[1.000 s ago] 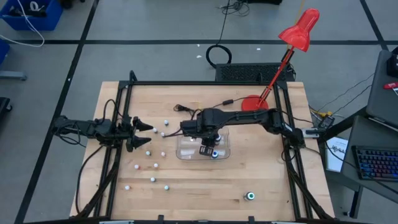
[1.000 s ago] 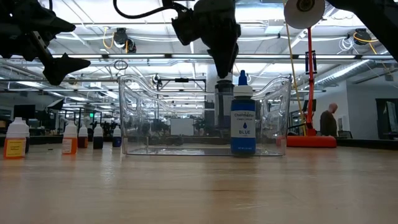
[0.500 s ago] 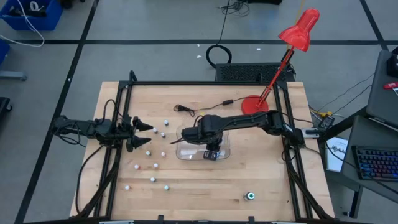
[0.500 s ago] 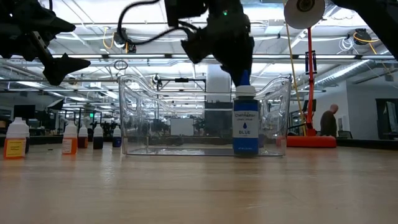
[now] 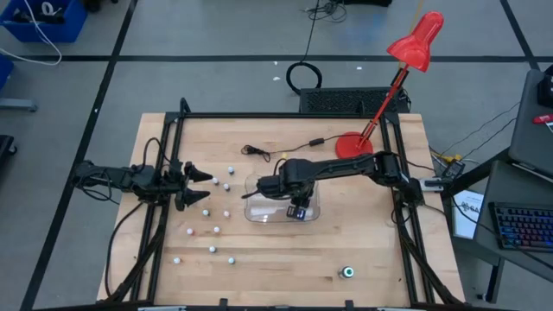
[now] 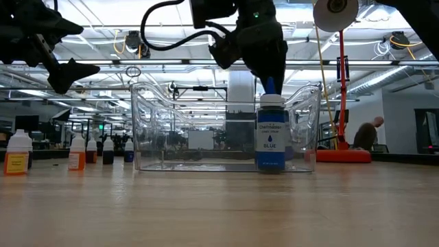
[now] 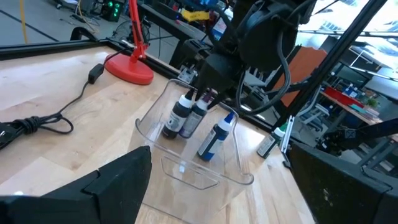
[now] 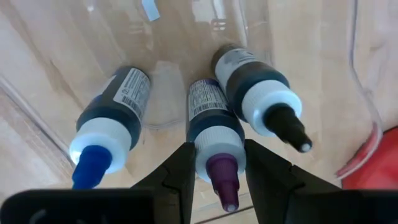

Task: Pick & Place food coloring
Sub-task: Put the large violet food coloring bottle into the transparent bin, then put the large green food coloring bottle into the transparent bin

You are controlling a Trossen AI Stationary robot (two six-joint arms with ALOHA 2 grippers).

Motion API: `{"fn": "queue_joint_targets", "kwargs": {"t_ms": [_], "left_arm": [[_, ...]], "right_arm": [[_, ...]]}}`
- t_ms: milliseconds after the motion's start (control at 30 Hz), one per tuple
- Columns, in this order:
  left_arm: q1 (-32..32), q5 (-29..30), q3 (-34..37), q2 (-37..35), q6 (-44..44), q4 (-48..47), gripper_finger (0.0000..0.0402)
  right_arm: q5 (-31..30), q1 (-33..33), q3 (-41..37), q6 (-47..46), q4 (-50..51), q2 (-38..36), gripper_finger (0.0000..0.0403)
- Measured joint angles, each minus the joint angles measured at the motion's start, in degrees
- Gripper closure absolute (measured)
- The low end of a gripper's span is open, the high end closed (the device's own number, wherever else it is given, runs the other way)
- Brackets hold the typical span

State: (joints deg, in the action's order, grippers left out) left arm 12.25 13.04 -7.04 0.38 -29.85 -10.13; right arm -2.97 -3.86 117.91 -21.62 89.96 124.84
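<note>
Since 1 s ago, right gripper [image 8: 217, 163] has dropped into tub [image 5: 259, 212], part-closed on purple-tipped bottle [image 8: 214, 140] between 2 others. Placing step; I judge release next, then a straight lift. Left gripper [image 5: 200, 187] waits wide open, empty.

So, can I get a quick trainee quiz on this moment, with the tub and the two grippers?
1. How many bottles are inside the clear tub?
2. True or false: the left gripper is holding a bottle.
3. The right gripper is inside the tub, closed on a bottle. Its tip is: A blue, B purple, C black?

Key:
1. Three.
2. False. It is open and empty, at the table's left side.
3. B, the purple-tipped bottle, the middle one of the three.
</note>
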Motion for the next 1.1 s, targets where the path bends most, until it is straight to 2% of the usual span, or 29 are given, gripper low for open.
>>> {"fn": "queue_joint_targets", "kwargs": {"t_ms": [100, 267, 400, 533, 633, 833, 1100], "left_arm": [[0.0, 0.0, 0.0, 0.0, 0.0, 0.0, 0.0023], [0.0, 0.0, 0.0, 0.0, 0.0, 0.0, 0.0023], [0.0, 0.0, 0.0, 0.0, 0.0, 0.1, 0.0023], [0.0, 0.0, 0.0, 0.0, 0.0, 0.1, 0.0023], [0.0, 0.0, 0.0, 0.0, 0.0, 0.1, 0.0023], [0.0, 0.0, 0.0, 0.0, 0.0, 0.2, 0.0023], [0.0, 0.0, 0.0, 0.0, 0.0, 0.1, 0.0023]], "right_arm": [[0.0, 0.0, 0.0, -0.1, -0.1, 0.0, 0.0296], [0.1, 0.0, 0.0, -0.3, 0.0, 0.0, 0.0233], [0.1, 0.0, 0.0, -0.4, -0.1, 0.0, 0.0201], [0.3, 0.0, 0.0, -2.3, 0.1, 0.0, 0.0192], [4.4, 0.0, 0.1, -4.2, 0.0, -1.2, 0.0194], [10.9, -0.8, 0.2, -14.1, 0.1, -6.9, 0.0202], [8.8, -6.7, -1.7, -33.0, -0.1, -17.1, 0.0202]]}}
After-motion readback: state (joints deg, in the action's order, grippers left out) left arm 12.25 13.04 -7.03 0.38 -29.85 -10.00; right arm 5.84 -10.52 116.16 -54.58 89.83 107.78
